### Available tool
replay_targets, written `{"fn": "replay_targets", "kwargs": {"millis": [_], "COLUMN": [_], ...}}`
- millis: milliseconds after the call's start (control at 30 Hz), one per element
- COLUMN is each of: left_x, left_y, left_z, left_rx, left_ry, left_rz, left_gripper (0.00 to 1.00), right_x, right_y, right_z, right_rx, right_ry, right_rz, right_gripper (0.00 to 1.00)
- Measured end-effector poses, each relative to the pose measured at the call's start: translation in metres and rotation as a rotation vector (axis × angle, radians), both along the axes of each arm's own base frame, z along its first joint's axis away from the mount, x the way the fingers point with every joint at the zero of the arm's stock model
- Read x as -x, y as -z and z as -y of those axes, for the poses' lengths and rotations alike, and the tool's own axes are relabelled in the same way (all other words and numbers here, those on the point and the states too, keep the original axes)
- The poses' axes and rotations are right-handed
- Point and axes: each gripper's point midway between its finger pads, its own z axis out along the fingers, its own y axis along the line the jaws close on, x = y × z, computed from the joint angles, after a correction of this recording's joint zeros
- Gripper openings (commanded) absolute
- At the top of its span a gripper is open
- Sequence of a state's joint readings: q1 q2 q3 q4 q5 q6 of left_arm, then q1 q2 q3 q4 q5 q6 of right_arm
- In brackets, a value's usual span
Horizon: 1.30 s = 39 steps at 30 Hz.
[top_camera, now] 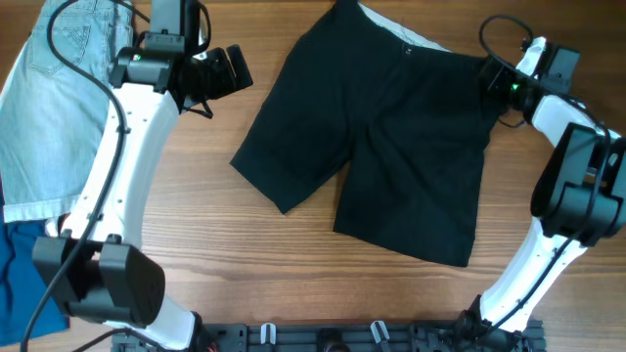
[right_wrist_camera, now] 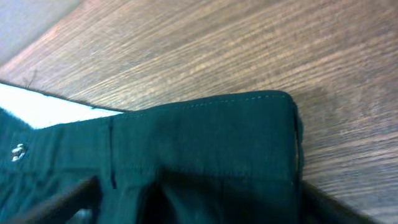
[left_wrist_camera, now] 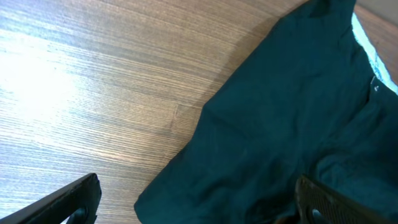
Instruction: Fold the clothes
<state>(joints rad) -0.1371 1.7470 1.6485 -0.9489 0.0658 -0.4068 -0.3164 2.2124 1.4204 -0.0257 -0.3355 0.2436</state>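
Observation:
The black shorts (top_camera: 381, 137) lie spread flat on the wooden table, waistband at the far side and both legs pointing toward me. The pale lining (top_camera: 396, 34) and a small button (right_wrist_camera: 18, 151) show at the waistband. My left gripper (top_camera: 223, 73) is open and empty, hovering just left of the left leg. In the left wrist view its jaws (left_wrist_camera: 199, 211) span the leg's hem corner (left_wrist_camera: 280, 124). My right gripper (top_camera: 492, 78) is open at the right waistband corner. In the right wrist view its fingers (right_wrist_camera: 199, 211) straddle that corner (right_wrist_camera: 249, 124).
Light-blue denim shorts (top_camera: 59, 98) lie at the far left under the left arm. A bright blue garment (top_camera: 20, 264) lies at the near left edge. The table's far edge (right_wrist_camera: 37, 31) shows in the right wrist view.

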Motion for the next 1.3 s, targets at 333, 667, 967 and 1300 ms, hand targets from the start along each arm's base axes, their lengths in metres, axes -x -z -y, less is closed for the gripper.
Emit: {"fn": "replay_targets", "kwargs": {"millis": [333, 667, 967, 1300], "left_x": [0.000, -0.010, -0.035, -0.022], "left_y": [0.004, 0.053, 0.125, 0.166], "left_z": [0.005, 0.056, 0.101, 0.123], "left_rx": [0.009, -0.004, 0.093, 0.178], "left_ry": [0.009, 0.115, 0.318, 0.405], "left_rz": [-0.010, -0.078, -0.106, -0.198], "left_gripper": [1.00, 1.00, 1.00, 0.99], "right_x": [0.019, 0.100, 0.101, 0.107], "right_y": [0.010, -0.011, -0.040, -0.127], "right_z": [0.026, 0.159, 0.133, 0.116], "right_rx": [-0.061, -0.103, -0.153, -0.085], "right_ry": [0.125, 0.435, 0.339, 0.276], "right_rz": [-0.112, -0.166, -0.152, -0.037], "right_gripper": [0.04, 0.55, 0.83, 0.83]}}
